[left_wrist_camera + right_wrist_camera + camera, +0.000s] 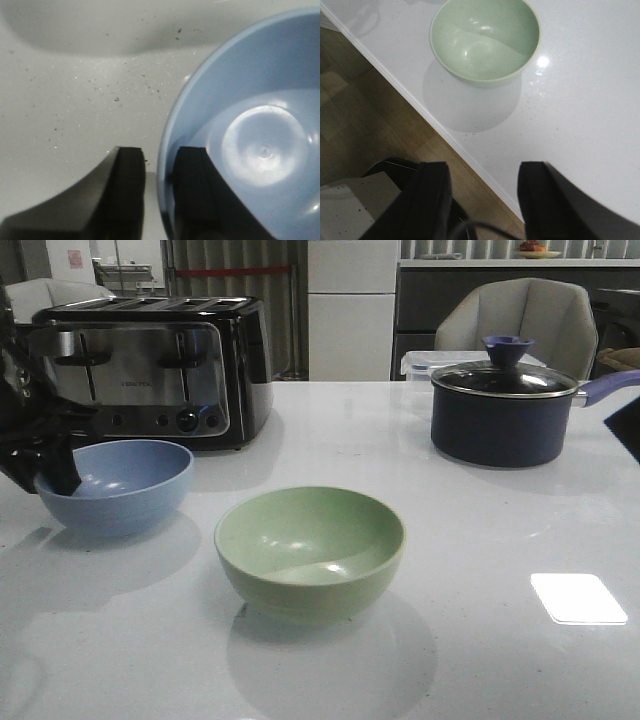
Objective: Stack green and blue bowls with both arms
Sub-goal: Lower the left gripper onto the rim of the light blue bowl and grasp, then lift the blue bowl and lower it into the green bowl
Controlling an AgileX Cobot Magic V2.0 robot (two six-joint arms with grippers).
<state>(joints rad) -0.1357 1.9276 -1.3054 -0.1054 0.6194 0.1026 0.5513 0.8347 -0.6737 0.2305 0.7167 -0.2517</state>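
Left gripper (159, 192): It is at the blue bowl's (118, 485) rim. One finger (195, 190) is inside the bowl and the other is outside, with the rim between them. The gap is small. It looks closed on the rim, or very nearly.

Right gripper (482, 200): Its two fingers are wide apart and hold nothing. It hangs over the near edge of the table (580, 125), away from the green bowl (485, 40).

Blue bowl: It sits on the left of the table, just in front of the toaster (150, 370).

Green bowl (310, 550): It sits in the middle of the table, near the front. It stands close to the blue bowl but does not touch it. Nothing holds it.

How the bowls will feel: They look light, hard and smooth. They will not bend. A smooth rim may slip, so the grip should be firm.

Where to grab: On the rim, one finger in and one finger out.

Other things: A dark pot (505, 405) with a lid stands far back on the right.
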